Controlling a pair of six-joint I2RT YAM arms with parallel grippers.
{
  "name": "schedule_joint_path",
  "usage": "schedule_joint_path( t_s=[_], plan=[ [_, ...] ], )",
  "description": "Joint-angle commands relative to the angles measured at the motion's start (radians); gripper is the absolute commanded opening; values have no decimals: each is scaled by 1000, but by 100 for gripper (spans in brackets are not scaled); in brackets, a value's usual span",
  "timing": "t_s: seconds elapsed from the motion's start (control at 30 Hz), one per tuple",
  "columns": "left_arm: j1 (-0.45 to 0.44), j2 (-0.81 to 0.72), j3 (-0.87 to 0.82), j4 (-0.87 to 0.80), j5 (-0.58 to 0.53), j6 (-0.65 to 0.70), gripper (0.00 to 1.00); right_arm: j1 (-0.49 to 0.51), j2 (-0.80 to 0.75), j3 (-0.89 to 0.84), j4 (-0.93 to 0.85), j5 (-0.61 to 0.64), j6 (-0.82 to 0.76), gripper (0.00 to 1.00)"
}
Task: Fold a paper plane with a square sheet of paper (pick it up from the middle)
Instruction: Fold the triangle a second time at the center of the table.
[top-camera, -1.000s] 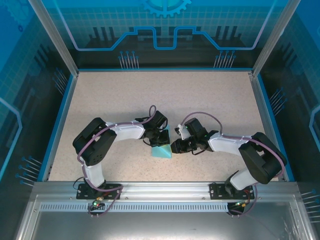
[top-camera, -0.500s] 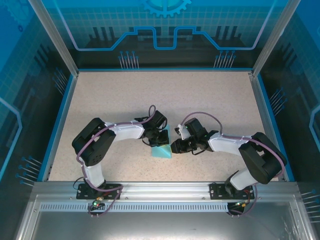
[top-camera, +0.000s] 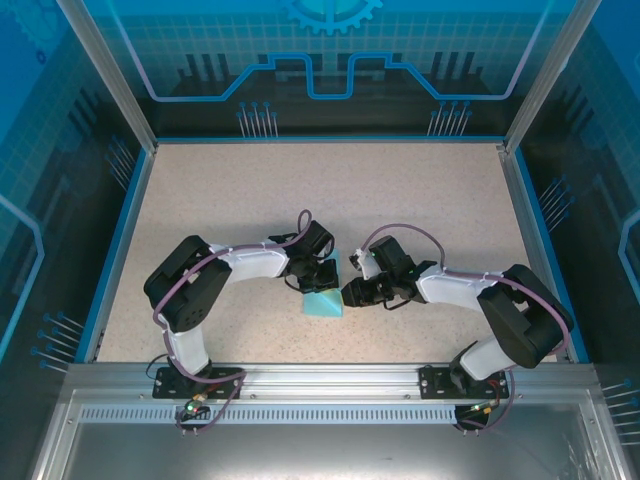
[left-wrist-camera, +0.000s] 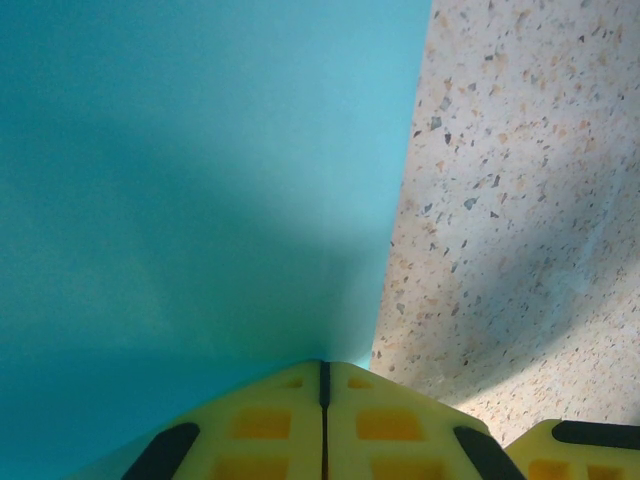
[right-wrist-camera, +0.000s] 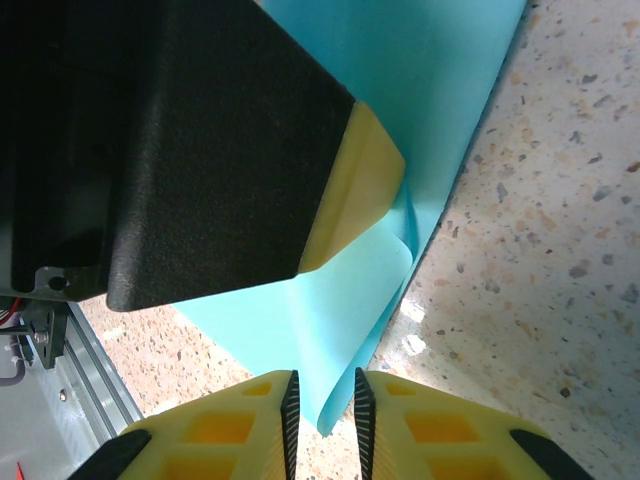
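The light-blue square sheet of paper (top-camera: 325, 303), partly folded, lies on the speckled table between my two grippers. My left gripper (top-camera: 320, 276) comes down on its middle. In the left wrist view its jaws (left-wrist-camera: 323, 368) are pressed together, and the paper (left-wrist-camera: 200, 180) runs right into their tip. My right gripper (top-camera: 350, 292) reaches in from the right. Its pads (right-wrist-camera: 323, 402) stand a narrow gap apart, and a curled, raised flap of the paper (right-wrist-camera: 340, 310) shows between them, not pinched. The left gripper's yellow finger (right-wrist-camera: 352, 190) rests on the sheet just beyond.
The speckled tabletop (top-camera: 300, 190) is bounded by a blue rim (top-camera: 118, 250) and clear enclosure walls. A metal rail (top-camera: 330, 378) with both arm bases runs along the near edge. Both arms are bent inward, their wrists close together at the centre.
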Motion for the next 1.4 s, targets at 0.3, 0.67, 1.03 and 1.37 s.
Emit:
schedule_joint_path(
  t_s=[0.3,0.67,1.03,1.37],
  plan=[
    [5,41,17,5,25,28,7,14,-8,-11,11,5,1,24],
    [7,16,13,-39,-13,39,7,15,-7,-6,10,10,1,24],
    [9,-2,-2,-42,-25,39,7,37,1,3,26,8,13,24],
    [14,1,-16,-31,-26,34,8,72,42,-4,112,2,66,21]
  ],
)
